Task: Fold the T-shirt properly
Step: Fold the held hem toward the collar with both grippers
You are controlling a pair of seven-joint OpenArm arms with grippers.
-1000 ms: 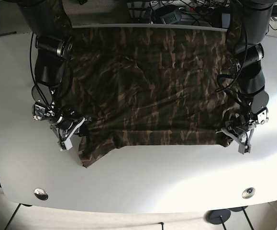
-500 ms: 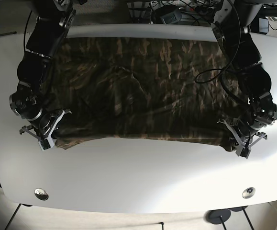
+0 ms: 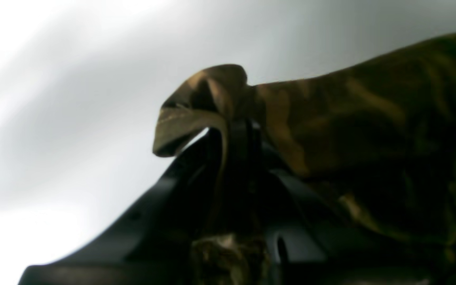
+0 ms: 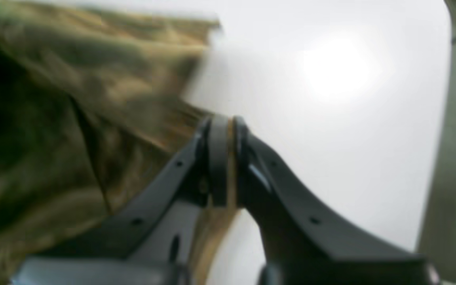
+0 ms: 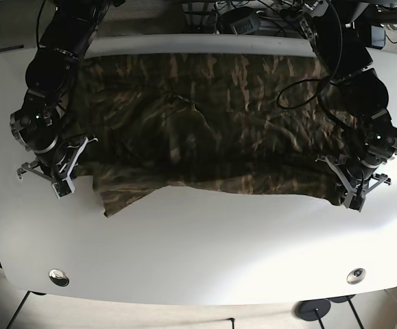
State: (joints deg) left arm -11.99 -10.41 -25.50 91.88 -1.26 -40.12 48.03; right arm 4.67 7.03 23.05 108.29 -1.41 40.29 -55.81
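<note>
Two grippers grip the camouflage T-shirt (image 5: 205, 123), which lies spread across the far half of the white worktop (image 5: 212, 253). The left gripper (image 5: 352, 188) has its jaws closed tight on the shirt's near corner, cloth bunched over them. The right gripper (image 5: 64, 164) pinches a thin edge of fabric at the opposite side.

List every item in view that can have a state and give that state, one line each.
T-shirt: spread across the table, wrinkled, near edge gripped at both ends.
Left gripper: shut on the T-shirt, a fold bulging above it.
Right gripper: shut on the T-shirt's edge.
Table: bears the T-shirt.
</note>
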